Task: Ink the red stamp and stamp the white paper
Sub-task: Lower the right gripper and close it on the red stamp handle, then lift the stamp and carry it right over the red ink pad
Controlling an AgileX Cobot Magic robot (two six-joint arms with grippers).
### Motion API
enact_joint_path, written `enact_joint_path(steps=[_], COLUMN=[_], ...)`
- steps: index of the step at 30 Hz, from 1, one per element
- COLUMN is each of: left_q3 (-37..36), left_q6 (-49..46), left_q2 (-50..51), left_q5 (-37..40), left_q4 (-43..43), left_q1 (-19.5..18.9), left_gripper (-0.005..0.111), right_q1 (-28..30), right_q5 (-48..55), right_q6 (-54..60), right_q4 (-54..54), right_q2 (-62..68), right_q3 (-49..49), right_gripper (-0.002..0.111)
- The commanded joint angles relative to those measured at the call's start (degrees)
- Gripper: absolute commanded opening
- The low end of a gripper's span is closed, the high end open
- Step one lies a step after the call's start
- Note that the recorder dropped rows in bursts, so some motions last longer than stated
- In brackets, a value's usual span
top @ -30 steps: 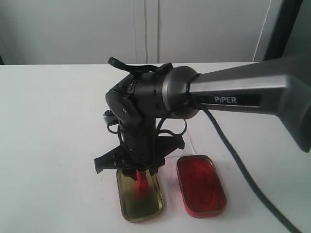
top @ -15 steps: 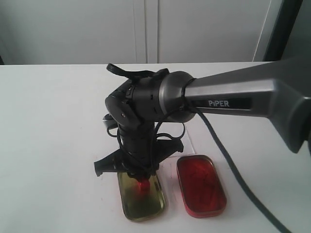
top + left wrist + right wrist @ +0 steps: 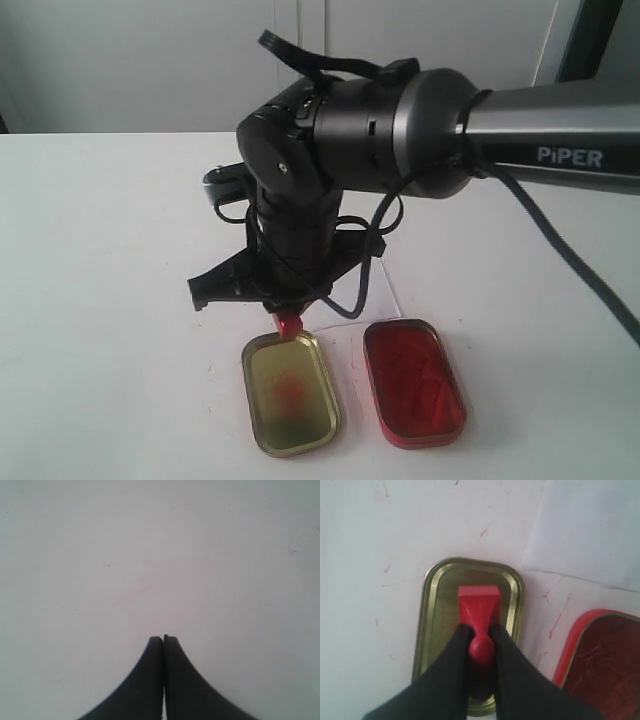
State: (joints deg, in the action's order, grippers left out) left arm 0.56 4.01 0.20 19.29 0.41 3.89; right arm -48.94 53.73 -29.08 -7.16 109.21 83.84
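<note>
right gripper [image 3: 479, 630] clamped on the narrow handle of the red stamp [image 3: 479, 607], one black finger [image 3: 451, 665] on each side of the knob. the square block points down and away from the wrist. in the right wrist view the block sits over the inside of an open gold tin [image 3: 434, 611]. in the exterior view the stamp [image 3: 288, 322] shows just under the gripper [image 3: 287, 312], at the tin's far rim [image 3: 262, 345], and appears lifted clear of the tin floor. the floor of the gold tin carries a faint red smudge. a second tin [image 3: 412, 380], filled with red ink, lies just beside the gold one on its right, the two apart. the white paper [image 3: 590, 532] lies flat on the white table [image 3: 100, 250] beyond both tins, one corner near the gold tin's rim; thin red streaks mark the table around them. left gripper [image 3: 163, 641] hangs over bare table, its two black fingers pressed together with nothing between them.
</note>
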Motion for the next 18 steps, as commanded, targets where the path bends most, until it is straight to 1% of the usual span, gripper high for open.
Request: enact_joint_path(steps=[1, 10, 18], left_q3=[-0.56, -0.56, -0.56], left_q6=[0.05, 0.05, 0.05], left_q2=[-0.2, -0.2, -0.2], left_q5=[0.82, 0.82, 0.82], left_q4=[0.07, 0.07, 0.07], left_q1=[-0.04, -0.04, -0.04], left_gripper=[0.0, 0.0, 0.0], right_q1=[2.39, 4.99, 7.49], right_q5=[1.15, 4.22, 0.65], right_q6=[2.37, 8.31, 9.47], right_q4=[-0.57, -0.17, -0.24], right_q2=[-0.69, -1.12, -7.37], right_q3=[0.06, -0.8, -11.24], right_gripper=[0.0, 0.0, 0.0])
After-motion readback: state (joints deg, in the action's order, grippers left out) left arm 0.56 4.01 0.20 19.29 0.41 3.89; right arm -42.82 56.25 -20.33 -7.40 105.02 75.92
